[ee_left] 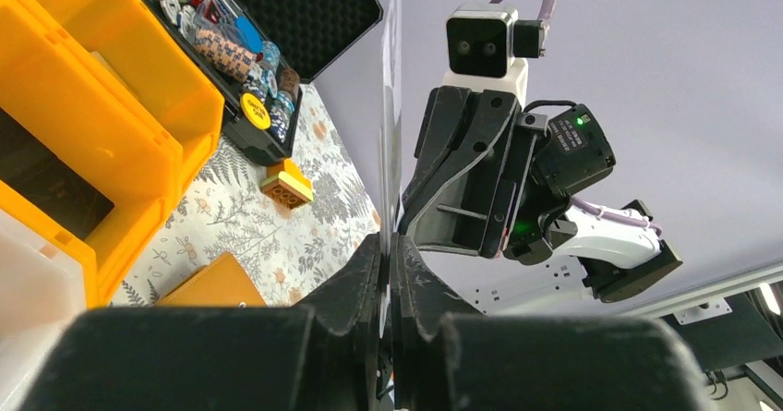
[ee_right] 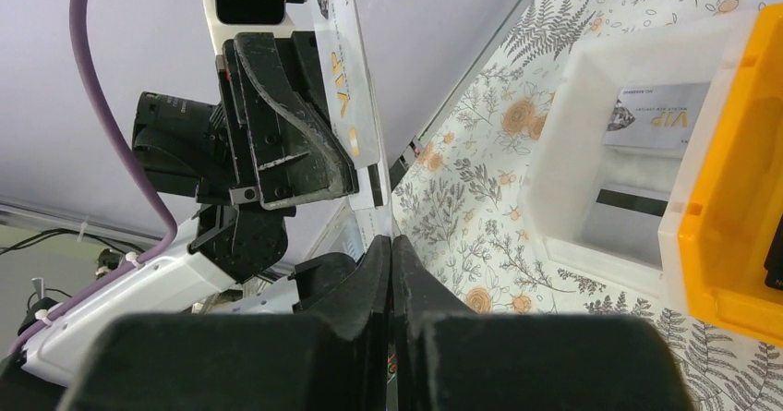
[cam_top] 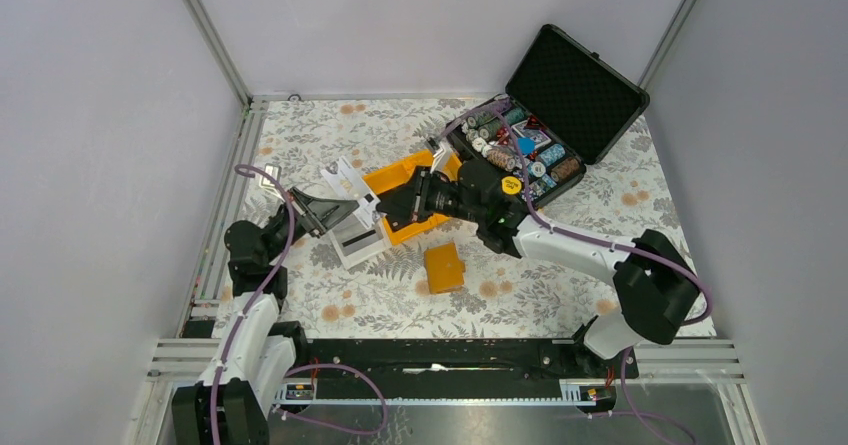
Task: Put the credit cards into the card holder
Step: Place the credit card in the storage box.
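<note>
Card holder (cam_top: pixel 444 267) lies flat just in front of the orange bin (cam_top: pixel 392 179). Left of the bin, the left gripper (ee_left: pixel 391 241) pinches a roughly level credit card (ee_right: pixel 343 88). The right gripper (ee_right: pixel 392 245), fingers pressed together, apparently grips the same card's edge. A second card (ee_right: pixel 651 115) rests in the white tray (ee_right: pixel 563 152) touching the bin.

On the table (cam_top: pixel 620 190): card holder (cam_top: pixel 444 267) before the bin (cam_top: pixel 390 180); tray (cam_top: pixel 358 250) just left of the bin, credit card (ee_right: pixel 660 115) inside; case (cam_top: pixel 545 115) behind, rightward.
</note>
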